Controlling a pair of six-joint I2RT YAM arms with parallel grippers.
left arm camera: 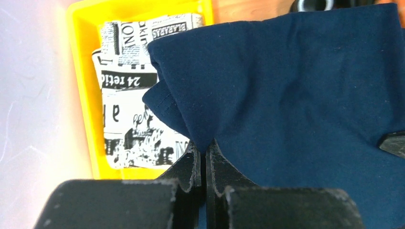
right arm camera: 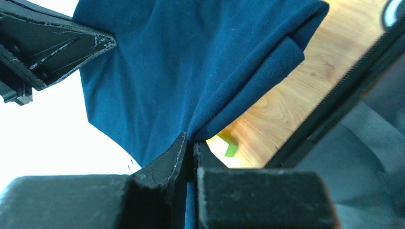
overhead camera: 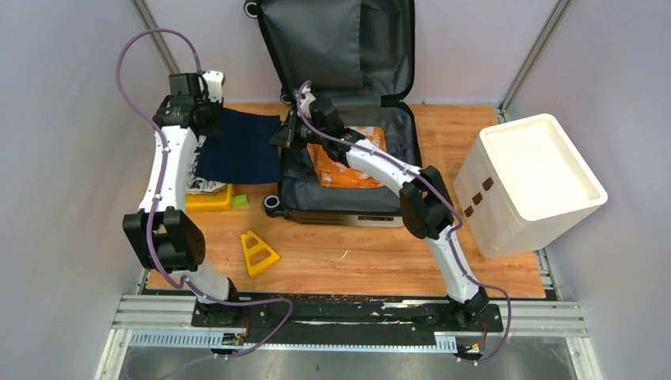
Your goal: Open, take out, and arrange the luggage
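- Top external view: the small hard-shell suitcase (overhead camera: 340,204), lined in dark grey fabric, lies open at the far middle of the wooden table. Its lid leans up against the back wall, so the opening step is done.
- My left gripper (overhead camera: 204,123) and my right gripper (overhead camera: 286,136) stretch 1 navy blue cloth (overhead camera: 237,146) between them. It hangs just left of the suitcase, above the yellow plastic tray (overhead camera: 212,204).
- Each pair of jaws is pressed together on an edge of that cloth; neither is spread.
- 1 flat orange packet (overhead camera: 342,176) lies in the suitcase base. I judge the taking-out about midway, with this cloth yet to be laid down.
- The left wrist and top external views show a folded newspaper-print textile (left arm camera: 129,95) already in the tray, partly beneath the cloth.
- The right wrist view alone shows my pinch on a doubled fold, with a small green block (right arm camera: 229,145) on the wood below.
- Only the top view shows the white rectangular bin (overhead camera: 530,178) at the right and a yellow triangular plastic piece (overhead camera: 258,253) near my bases.
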